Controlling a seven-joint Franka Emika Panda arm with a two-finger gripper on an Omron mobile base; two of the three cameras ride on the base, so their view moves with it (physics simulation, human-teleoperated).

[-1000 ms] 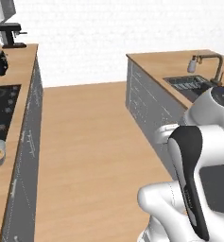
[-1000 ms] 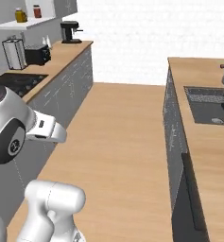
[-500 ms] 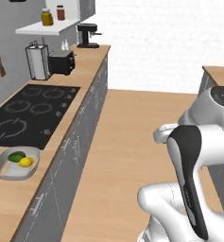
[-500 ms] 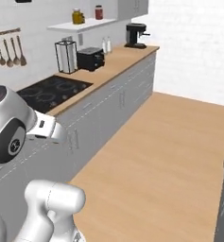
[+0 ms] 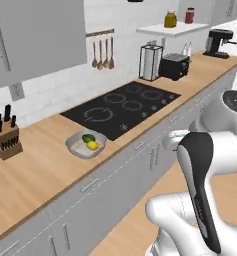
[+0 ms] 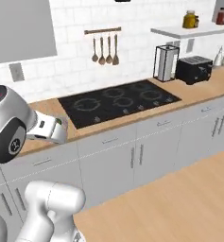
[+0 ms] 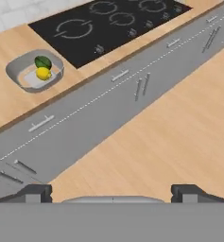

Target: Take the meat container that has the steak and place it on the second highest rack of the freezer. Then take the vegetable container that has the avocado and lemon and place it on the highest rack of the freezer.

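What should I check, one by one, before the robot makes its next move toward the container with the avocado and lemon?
1. Grey shallow container rests on the wooden counter beside the black cooktop: ok.
2. Dark green avocado and yellow lemon lie inside it: ok.
3. Gripper is open, nothing between its fingertips: ok.
4. Gripper is close enough to grasp the container: not ok; it is out over the wooden floor.
5. Container with the steak located: cannot tell.
6. Freezer door open, racks free: cannot tell.

All views over shared cooktop (image 5: 122, 107)
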